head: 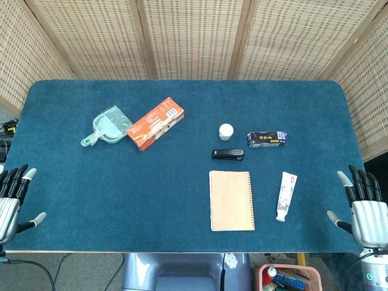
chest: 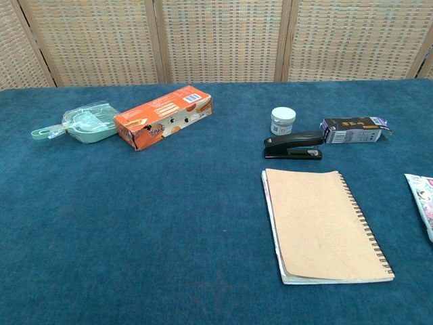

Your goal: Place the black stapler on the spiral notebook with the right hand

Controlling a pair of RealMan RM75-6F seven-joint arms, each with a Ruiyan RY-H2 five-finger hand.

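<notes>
Lying on blue felt table: stapler, just beyond notebook, near jar and black box. Hovering at near corners, fingers spread, holding nothing: right hand, left hand. Standing behind: wicker screens.

The black stapler lies on the blue table just beyond the spiral notebook, apart from it
</notes>
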